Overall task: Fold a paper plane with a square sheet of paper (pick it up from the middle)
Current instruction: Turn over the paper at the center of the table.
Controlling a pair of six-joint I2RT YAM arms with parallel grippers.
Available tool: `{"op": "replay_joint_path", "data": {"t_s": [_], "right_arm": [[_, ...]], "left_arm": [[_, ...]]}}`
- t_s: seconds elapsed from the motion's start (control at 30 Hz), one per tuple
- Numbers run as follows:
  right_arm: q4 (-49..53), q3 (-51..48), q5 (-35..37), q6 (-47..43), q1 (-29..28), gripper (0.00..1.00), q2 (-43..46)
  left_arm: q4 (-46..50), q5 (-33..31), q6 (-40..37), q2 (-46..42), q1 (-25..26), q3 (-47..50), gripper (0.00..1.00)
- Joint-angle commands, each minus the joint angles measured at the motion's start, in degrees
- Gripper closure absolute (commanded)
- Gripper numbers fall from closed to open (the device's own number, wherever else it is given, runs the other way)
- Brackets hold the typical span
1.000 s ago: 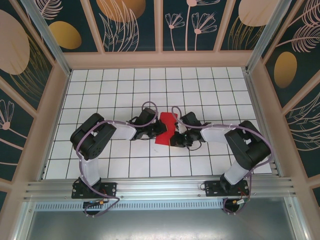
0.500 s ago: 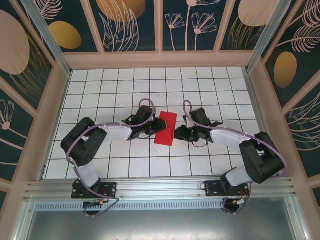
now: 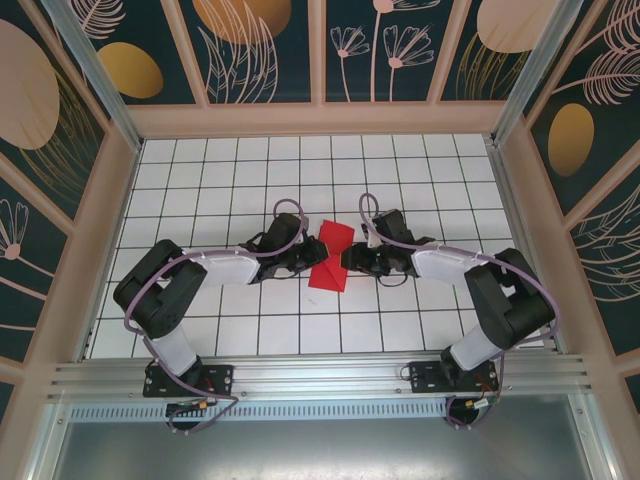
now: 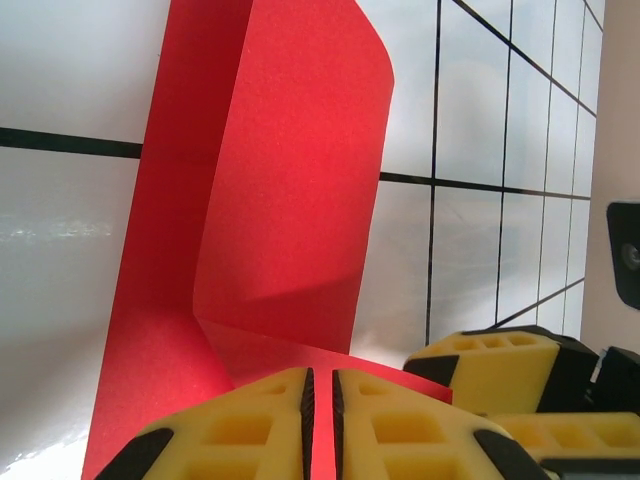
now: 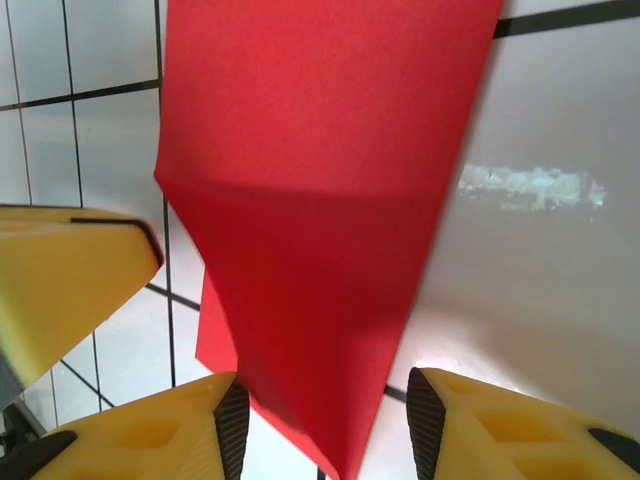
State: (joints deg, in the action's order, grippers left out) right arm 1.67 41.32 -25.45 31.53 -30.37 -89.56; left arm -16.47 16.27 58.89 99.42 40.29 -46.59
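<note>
Top view: the square sheet of paper [image 3: 330,258] sits approx. at centre of the white grid table [image 3: 200,180], between both arms, which reach inward from L and R. Sheet is not flat: it is bent into a narrow strip running near-to-far, slightly tilted, w/ a kink about mid-length. Left gripper [image 3: 312,262] meets the sheet's L edge; right gripper [image 3: 345,262] is at its R edge, opposite. Left wrist view: left gripper [image 4: 320,400] has its yellow fingers [image 4: 240,430] pressed almost together, only a thin slit between; red paper shows in that slit and runs straight out from the tips, i.e. pinching the sheet at its near edge. Beyond the tips the sheet [image 4: 290,180] shows 2 layers: a darker strip lying on the table at L and a brighter panel angled up from a fold line, far corner curled. Yellow fingers [image 4: 490,365] of the right gripper appear lower R, just beside the sheet. Right wrist view: right gripper [image 5: 320,420] has fingers spread wide; black pads [image 5: 232,425] face each other w/ the sheet's pointed lower corner [image 5: 320,300] hanging between them. L pad is at or very near the paper edge, contact cannot be confirmed; R pad is apart from it. A yellow finger [image 5: 70,280] of the left gripper is at L, near the sheet edge.
</note>
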Motion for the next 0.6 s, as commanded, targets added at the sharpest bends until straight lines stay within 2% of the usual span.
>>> {"op": "replay_joint_path", "data": {"t_s": [0.0, 0.2, 0.57], "right_arm": [[-1.93, 2.27, 0.87, 1.07, -0.30, 0.53, -2.39], [-1.43, 4.11, 3.03, 2.26, -0.22, 0.53, -5.67], [-3.32, 4.53, 1.61, 3.78, -0.22, 0.55, -7.86]], "left_arm": [[0.09, 0.36, -0.71, 0.86, -0.08, -0.06, 0.85], [-0.19, 0.47, -0.73, 3.37, -0.04, -0.75, 0.86], [-0.51, 0.25, -0.40, 5.88, -0.04, -0.35, 0.87]]}}
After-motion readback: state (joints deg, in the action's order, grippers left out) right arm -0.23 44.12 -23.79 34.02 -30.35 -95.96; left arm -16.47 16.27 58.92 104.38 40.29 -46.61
